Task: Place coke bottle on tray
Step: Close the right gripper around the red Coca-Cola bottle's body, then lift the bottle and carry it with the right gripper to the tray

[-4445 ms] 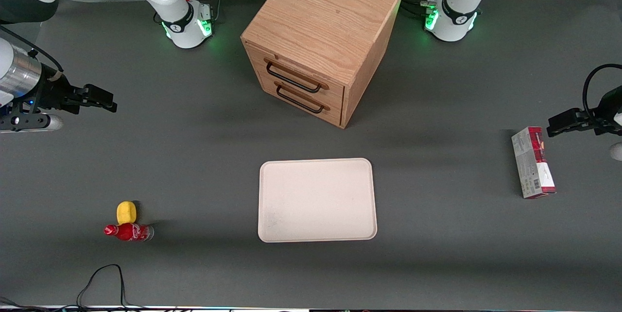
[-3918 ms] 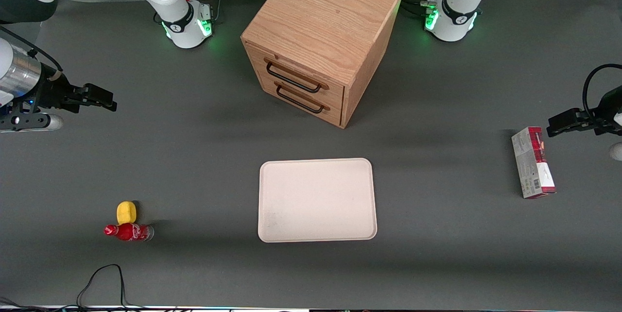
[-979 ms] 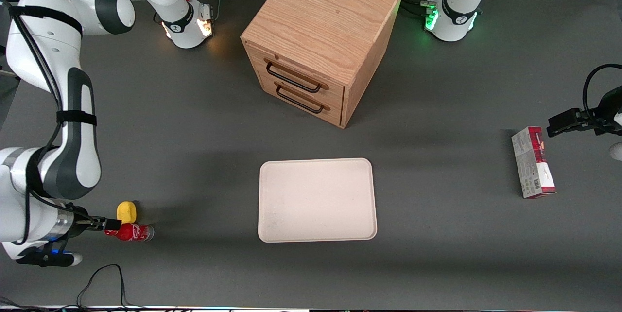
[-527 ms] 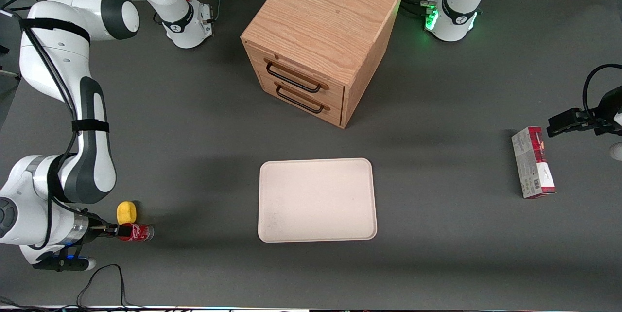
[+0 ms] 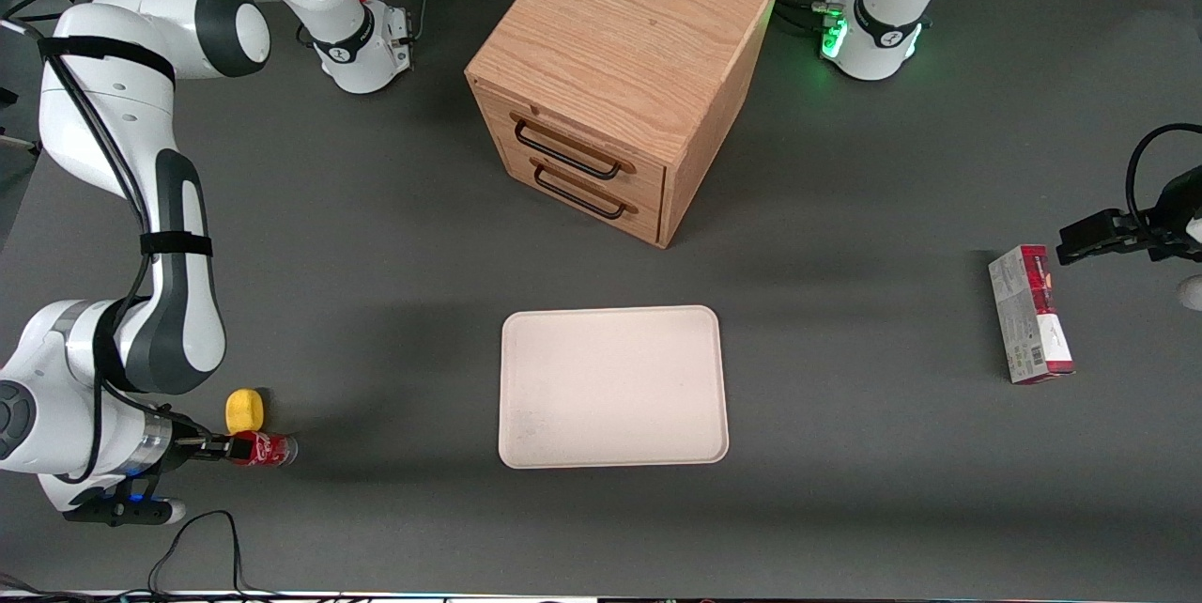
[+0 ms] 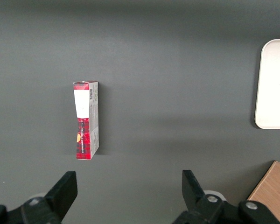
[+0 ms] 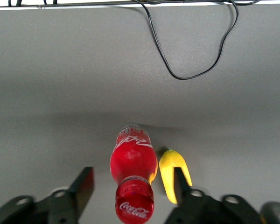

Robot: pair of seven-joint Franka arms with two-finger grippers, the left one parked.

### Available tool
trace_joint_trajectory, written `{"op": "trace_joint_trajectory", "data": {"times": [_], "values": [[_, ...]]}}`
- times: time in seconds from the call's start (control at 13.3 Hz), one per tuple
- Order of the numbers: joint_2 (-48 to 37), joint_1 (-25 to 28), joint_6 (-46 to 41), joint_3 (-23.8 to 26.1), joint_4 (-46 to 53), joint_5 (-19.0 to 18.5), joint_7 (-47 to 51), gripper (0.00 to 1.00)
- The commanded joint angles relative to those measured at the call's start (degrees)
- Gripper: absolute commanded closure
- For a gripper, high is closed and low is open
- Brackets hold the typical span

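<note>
Half a second has hardly moved anything in the front view: the gripper (image 5: 222, 446) stays at the cap end of the coke bottle (image 5: 259, 448), which lies on the desk (image 5: 376, 302) beside a yellow object (image 5: 244, 409), well apart from the tray (image 5: 613, 387). Right wrist view: spread fingers (image 7: 83, 187) straddle the bottle (image 7: 133, 163), unclenched; closing looks next.

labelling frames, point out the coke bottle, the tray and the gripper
coke bottle (image 7: 133, 161): right wrist view, red body.
tray (image 5: 612, 387): front view, bare floor.
gripper (image 7: 133, 184): right wrist view, midway between its open fingertips, straddling the bottle.
</note>
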Motion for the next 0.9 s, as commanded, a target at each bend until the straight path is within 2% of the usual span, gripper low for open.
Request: {"op": "trace_joint_trajectory", "data": {"times": [0.0, 0.08, 0.23, 0.38, 0.83], "values": [[-0.52, 0.02, -0.2, 0.31, 0.04, 0.69, 0.37, 0.89], [-0.61, 0.02, -0.9, 0.31, 0.04, 1.13, 0.55, 1.0], [-0.7, -0.07, -1.78, 0.39, 0.04, 1.4, 0.64, 1.0], [-1.22, -0.07, -2.04, 0.31, 0.13, 3.67, 0.81, 1.0], [-12.1, 0.19, -18.72, 0.22, 0.13, 3.07, 1.7, 1.0]]}}
